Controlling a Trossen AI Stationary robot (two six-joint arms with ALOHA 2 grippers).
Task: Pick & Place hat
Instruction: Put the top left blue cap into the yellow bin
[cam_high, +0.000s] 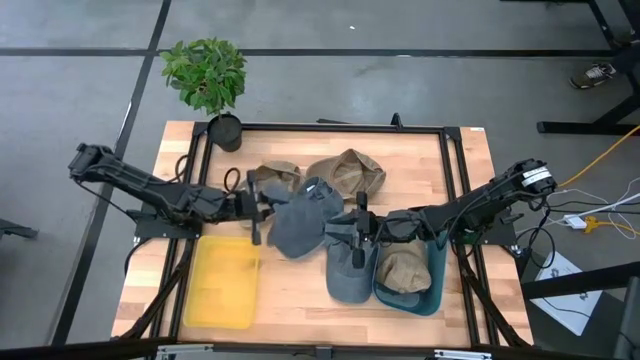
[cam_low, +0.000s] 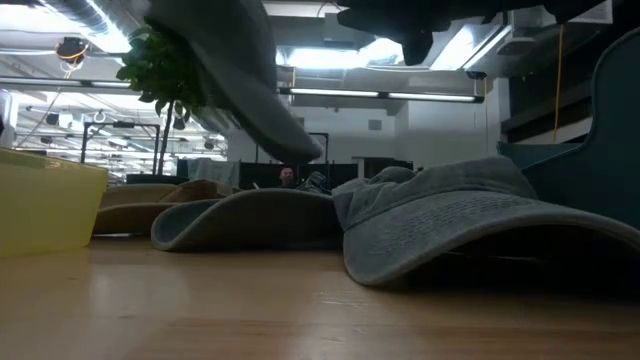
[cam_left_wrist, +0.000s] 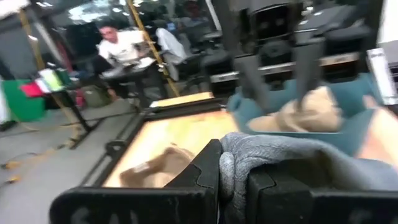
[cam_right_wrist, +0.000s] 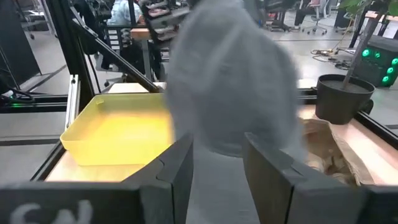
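Aloft, left pincer (cam_high: 256, 212) clamps grey hat (cam_high: 300, 222)

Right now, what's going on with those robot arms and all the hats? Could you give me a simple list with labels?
Left pincer: shut on the grey hat, lifted off the table.
Right pincer: open, over another grey cap, holding nothing.
Yellow bin: empty, near the left pincer.
Teal bin: holds a tan hat.
Other hats: two tan ones further back.
Plant: at the table's back corner.
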